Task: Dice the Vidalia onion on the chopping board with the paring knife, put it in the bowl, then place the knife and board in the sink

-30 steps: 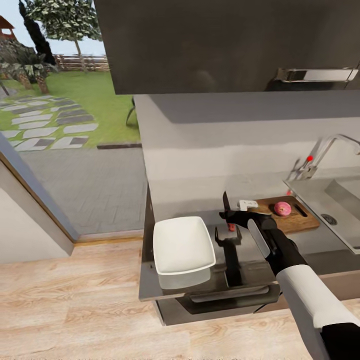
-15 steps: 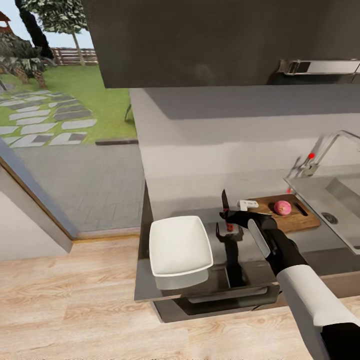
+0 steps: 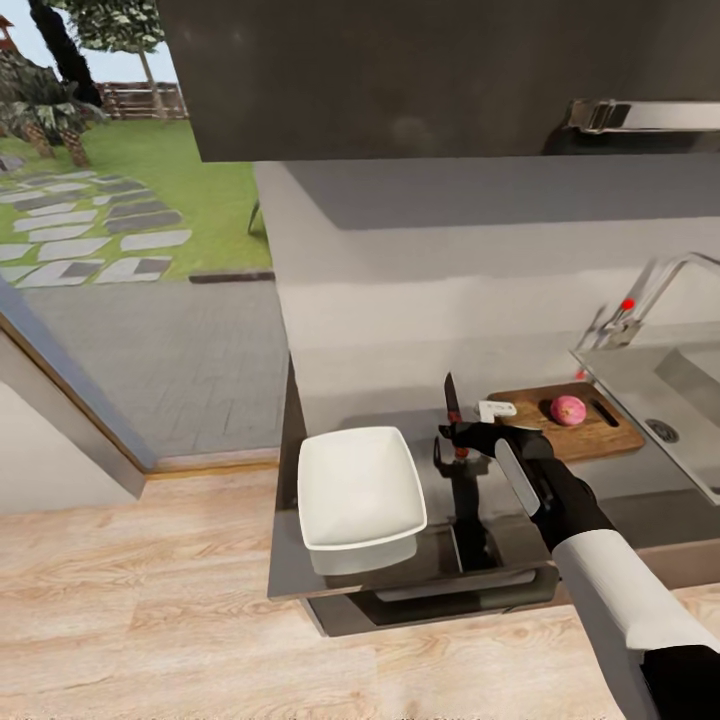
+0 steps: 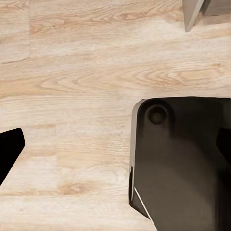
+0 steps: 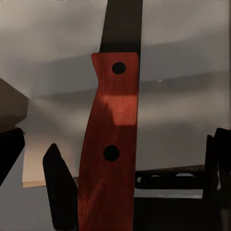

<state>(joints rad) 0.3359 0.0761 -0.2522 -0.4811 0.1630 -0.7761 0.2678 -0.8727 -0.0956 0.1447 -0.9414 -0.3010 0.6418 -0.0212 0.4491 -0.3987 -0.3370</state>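
My right gripper (image 3: 457, 441) is open around the paring knife's red handle, blade towards the wall, between the bowl (image 3: 359, 487) and the chopping board (image 3: 590, 427) carrying the Vidalia onion (image 3: 568, 409).

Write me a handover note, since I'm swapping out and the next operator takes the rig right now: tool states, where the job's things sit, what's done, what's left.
Right tool: open around the paring knife, red handle not yet gripped, blade pointing to the wall, knife still on the countertop.
Left tool: cannot tell its state; its wrist view looks down at the wooden floor.
Vidalia onion: whole, on the chopping board, beside the sink.
Bowl: empty, at the countertop's left end.
Done: onion out of the sink and on the board.
Left: pick up the knife, dice the onion, move the pieces into the bowl, put knife and board into the sink.
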